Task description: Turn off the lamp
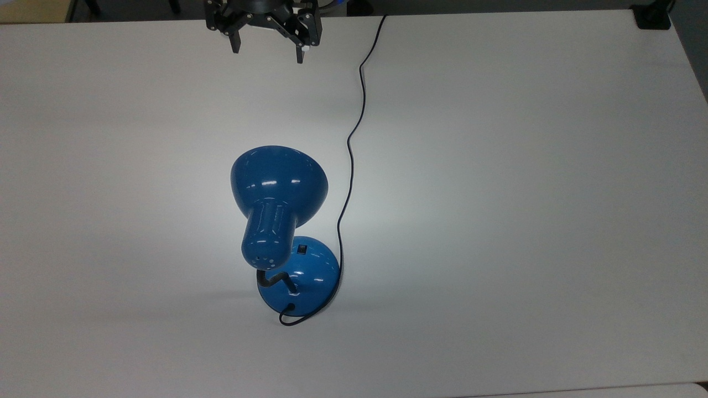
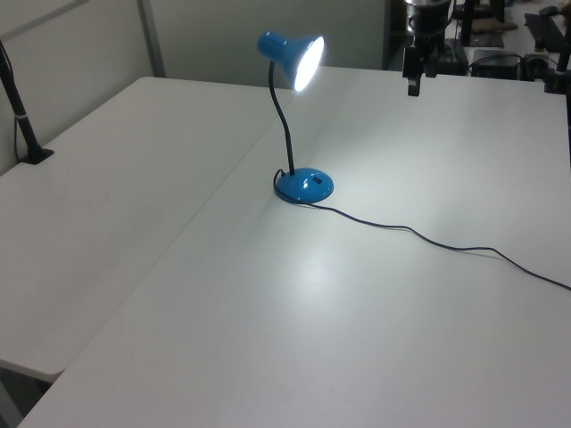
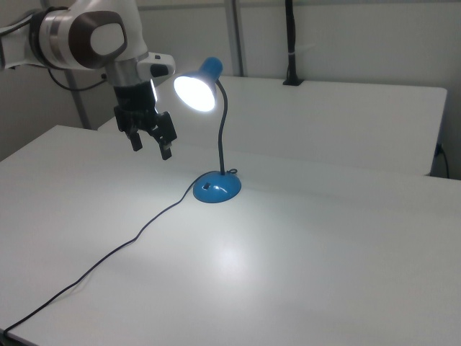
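Note:
The blue lamp stands lit on the white table (image 1: 525,193), its dome shade (image 1: 279,182) tipped over its round base (image 1: 315,276). A small black rocker switch (image 1: 301,249) sits on the base, on the side toward the shade. In the left view the shade (image 2: 294,55) glows above the base (image 2: 304,185). A thin black cord (image 1: 354,127) runs from the base to the table's far edge. My gripper (image 1: 268,53) hangs open and empty over that far edge, well clear of the lamp. The gripper (image 3: 151,148) hovers at the right view's left of the shade (image 3: 196,88).
A second white table (image 2: 107,178) adjoins on the left view's left, with a black clamp post (image 2: 25,125) at its edge. A black fixture (image 1: 652,19) sits at the top view's top right corner. Dark equipment (image 2: 500,62) stands behind the table.

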Robot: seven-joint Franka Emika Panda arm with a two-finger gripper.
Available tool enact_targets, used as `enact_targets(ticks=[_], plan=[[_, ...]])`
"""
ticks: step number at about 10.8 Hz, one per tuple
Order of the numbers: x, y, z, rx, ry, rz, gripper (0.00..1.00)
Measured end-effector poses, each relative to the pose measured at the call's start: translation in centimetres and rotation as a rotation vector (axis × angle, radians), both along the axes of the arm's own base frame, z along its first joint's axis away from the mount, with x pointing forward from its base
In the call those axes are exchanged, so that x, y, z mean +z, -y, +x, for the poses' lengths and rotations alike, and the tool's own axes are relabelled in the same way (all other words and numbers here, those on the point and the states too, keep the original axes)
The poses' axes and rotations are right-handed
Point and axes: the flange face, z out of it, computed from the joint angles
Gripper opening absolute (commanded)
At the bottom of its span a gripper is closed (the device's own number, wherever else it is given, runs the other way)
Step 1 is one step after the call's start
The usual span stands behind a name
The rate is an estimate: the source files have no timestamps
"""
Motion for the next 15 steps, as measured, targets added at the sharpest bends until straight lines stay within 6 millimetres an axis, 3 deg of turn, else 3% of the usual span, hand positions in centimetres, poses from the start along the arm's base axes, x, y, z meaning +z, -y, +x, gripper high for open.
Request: enact_targets(ticks=[1,2,3,4,6,10,15], plan=[[-0.1,0.0,0.4,0.0,0.006,-0.001,1.0],[-0.2,-0.1,0.7,0.0,0.008,-0.002,0.86],[-0.4,0.0,0.8,0.0,0.01,-0.003,0.59],[-0.8,-0.1,1.4,0.002,0.031,-0.004,0.04],[-3.5,-0.4,4.1,0.052,0.097,-0.013,0.0],[-11.7,-1.0,9.7,0.147,0.227,-0.035,0.0],[-17.2,-1.5,12.6,0.164,0.342,-0.051,0.0]])
